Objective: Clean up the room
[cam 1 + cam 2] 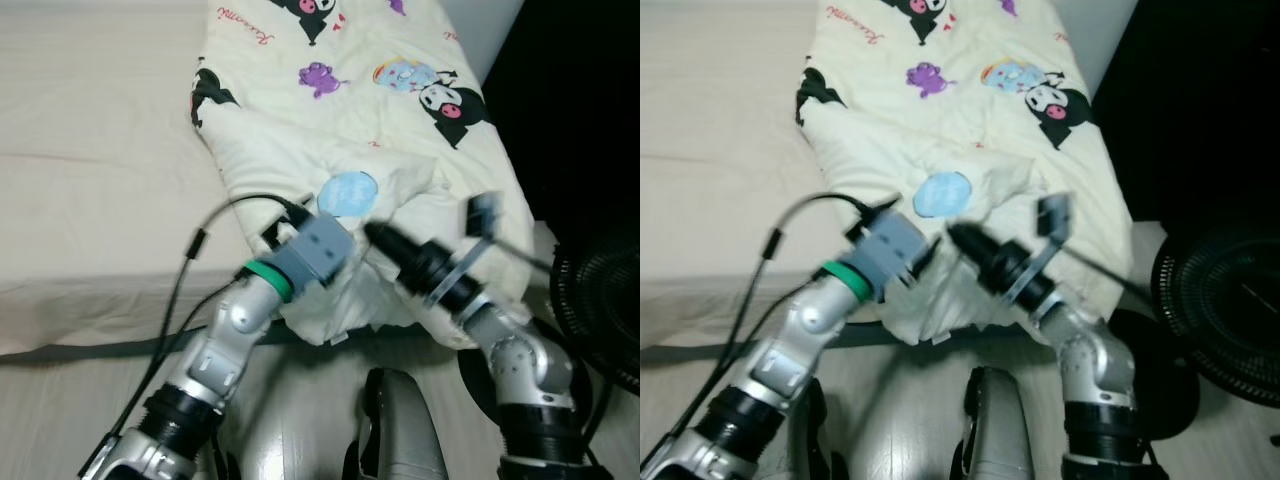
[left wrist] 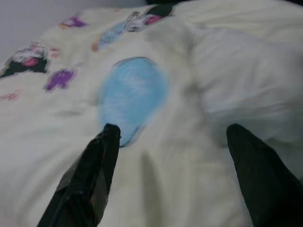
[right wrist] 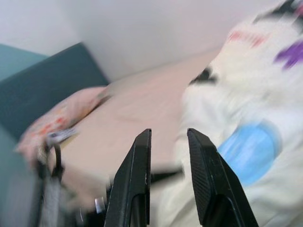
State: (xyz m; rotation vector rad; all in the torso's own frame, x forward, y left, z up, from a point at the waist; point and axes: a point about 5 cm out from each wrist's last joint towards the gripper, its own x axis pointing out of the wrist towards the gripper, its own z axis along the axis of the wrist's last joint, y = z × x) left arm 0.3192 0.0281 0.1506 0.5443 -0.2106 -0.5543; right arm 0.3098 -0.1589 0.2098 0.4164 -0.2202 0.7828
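The left gripper [image 2: 170, 135] is spread wide, its two black fingers [image 2: 90, 175] well apart over the cream blanket [image 1: 350, 110], one tip just at the edge of the blue round patch [image 2: 132, 94] printed on it. In the left eye view this arm reaches up from the lower left of the frame to the blanket's lower folds at centre. The right gripper [image 3: 168, 137] has its fingers close together with a narrow gap, nothing between them; in the head views it sits just right of centre, blurred, over the same crumpled lower edge of the blanket. The blanket, printed with cartoon figures, runs from top centre down to the middle, lying on the beige bed [image 1: 90, 150] that takes up the left side. A black fan [image 1: 1230, 300] stands at the right edge on the pale floor [image 1: 60, 400].
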